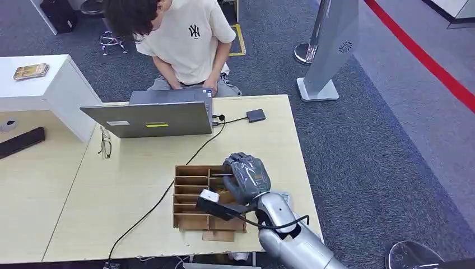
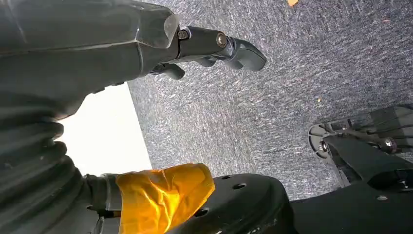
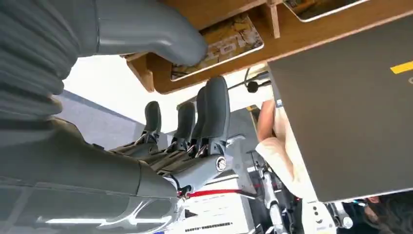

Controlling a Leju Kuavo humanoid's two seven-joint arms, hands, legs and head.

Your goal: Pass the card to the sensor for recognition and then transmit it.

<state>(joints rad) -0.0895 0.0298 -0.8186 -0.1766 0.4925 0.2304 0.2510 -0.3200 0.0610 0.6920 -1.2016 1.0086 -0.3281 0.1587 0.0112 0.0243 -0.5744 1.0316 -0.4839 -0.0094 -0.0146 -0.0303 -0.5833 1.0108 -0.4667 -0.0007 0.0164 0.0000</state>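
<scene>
Reaching right hand (image 1: 247,177) into the wooden divider box (image 1: 190,197), fingers spread, empty. Card (image 3: 221,45) stands in a slot by the thumb (image 3: 146,29). Pinch its edge squarely before lifting.

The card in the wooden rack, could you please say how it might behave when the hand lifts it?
The card looks thin and flat, so probably light and fairly stiff. Its surface seems glossy, so it may slip between the fingers. Standing upright in its wooden rack slot, it may resist edge-gripping.

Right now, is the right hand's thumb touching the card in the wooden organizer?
Touching. The right wrist view shows the thumb tip resting on the card standing in the wooden organizer.
</scene>
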